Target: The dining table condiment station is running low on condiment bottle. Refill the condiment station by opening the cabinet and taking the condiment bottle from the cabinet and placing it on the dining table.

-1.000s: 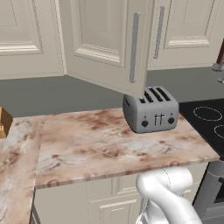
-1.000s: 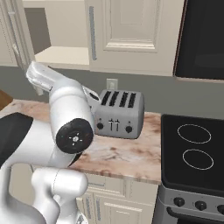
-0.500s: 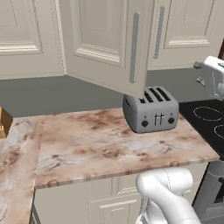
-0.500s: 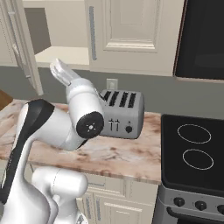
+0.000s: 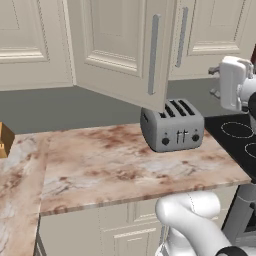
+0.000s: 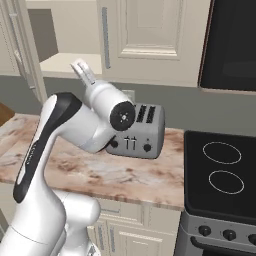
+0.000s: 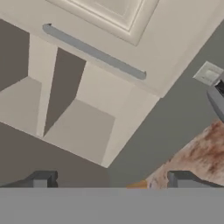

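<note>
You see the toaster (image 6: 137,132) half hidden behind the arm (image 6: 75,125) at mid frame in the right base view. At the left edge of the left base view, a brown box (image 5: 5,140) on the bench (image 5: 125,165) is cut off.
</note>
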Motion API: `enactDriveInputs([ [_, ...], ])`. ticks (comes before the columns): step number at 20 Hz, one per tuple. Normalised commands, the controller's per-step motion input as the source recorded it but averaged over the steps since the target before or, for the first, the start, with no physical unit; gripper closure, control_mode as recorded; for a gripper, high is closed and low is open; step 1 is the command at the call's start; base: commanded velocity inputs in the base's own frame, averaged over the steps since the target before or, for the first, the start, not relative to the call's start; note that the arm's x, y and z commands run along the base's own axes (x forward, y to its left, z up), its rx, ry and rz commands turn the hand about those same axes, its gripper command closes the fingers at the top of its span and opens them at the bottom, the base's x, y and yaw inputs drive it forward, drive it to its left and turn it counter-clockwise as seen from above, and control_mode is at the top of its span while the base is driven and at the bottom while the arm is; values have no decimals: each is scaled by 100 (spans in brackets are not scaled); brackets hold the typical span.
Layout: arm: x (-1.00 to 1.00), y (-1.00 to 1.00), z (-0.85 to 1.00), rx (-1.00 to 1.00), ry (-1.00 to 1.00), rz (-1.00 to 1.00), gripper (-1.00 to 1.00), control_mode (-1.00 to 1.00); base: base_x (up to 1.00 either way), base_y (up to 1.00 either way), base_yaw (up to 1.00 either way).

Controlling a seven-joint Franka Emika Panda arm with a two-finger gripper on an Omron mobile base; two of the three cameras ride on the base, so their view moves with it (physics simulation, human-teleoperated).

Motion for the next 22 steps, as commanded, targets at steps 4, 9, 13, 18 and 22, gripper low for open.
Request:
enactDriveInputs([
  [4,7,12,-12,2,4,5,-100,-100,0,0,0],
  [9,52,9,-24,10,8,5,-100,-100,0,0,0],
  [13,78,13,-4,13,18,5,-100,-100,0,0,0],
  [18,45,9,0,14,30,15,-100,-100,0,0,0],
  [22,15,16,0,9,29,19,-100,-100,0,0,0],
])
